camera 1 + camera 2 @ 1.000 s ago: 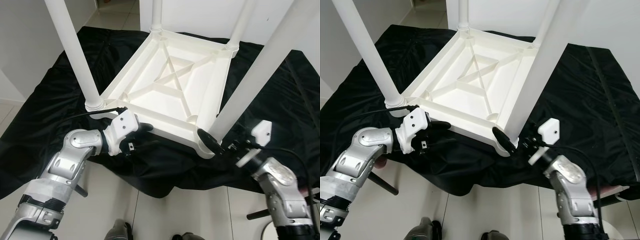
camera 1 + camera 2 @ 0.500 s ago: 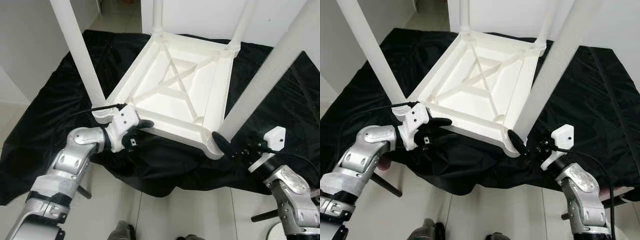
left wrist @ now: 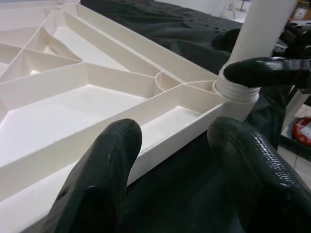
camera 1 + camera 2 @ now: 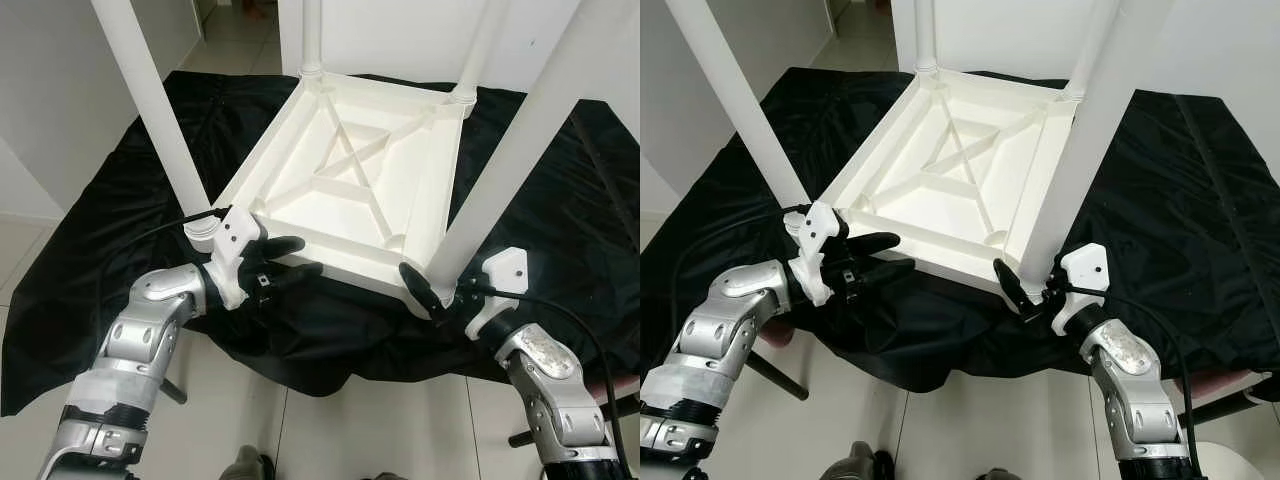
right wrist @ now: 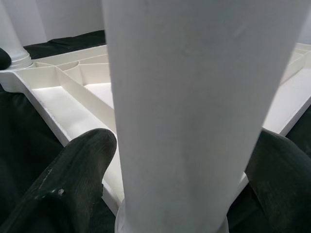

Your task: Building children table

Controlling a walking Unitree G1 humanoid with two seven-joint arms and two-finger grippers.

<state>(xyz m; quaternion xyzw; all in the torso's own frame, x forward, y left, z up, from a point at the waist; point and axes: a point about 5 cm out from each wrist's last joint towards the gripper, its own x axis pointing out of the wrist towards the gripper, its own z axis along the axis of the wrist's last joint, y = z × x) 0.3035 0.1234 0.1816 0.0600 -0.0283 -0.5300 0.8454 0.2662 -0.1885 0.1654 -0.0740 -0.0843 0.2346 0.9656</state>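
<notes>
Lying upside down on a black cloth (image 4: 120, 190), the white children table (image 4: 345, 190) shows its ribbed underside, and four white legs stand up from its corners. The cloth is spread over a work table that stands on a pale tiled floor (image 4: 370, 430).

The left tool (image 4: 290, 258) is at the near edge of the table, close to the near left leg (image 4: 150, 110). Its two black fingers (image 3: 104, 174) are spread wide, and in the left wrist view the near rim of the table passes between them, one finger above the rim and one below it. They seem to rest on the rim, but the contact itself is hard to see.

The right tool (image 4: 1025, 290) is at the near right corner, around the bottom of the near right leg (image 4: 1090, 130). In the right wrist view this leg stands between the two black fingers (image 5: 77, 179), which are open to about the width of the leg, one finger on each side. I cannot tell if the fingers press on the leg or only stand beside it. From the head views one black finger lies against the socket of this leg, just at the corner of the table.

The two far legs rise at the back corners, near a white wall (image 4: 400, 30).
</notes>
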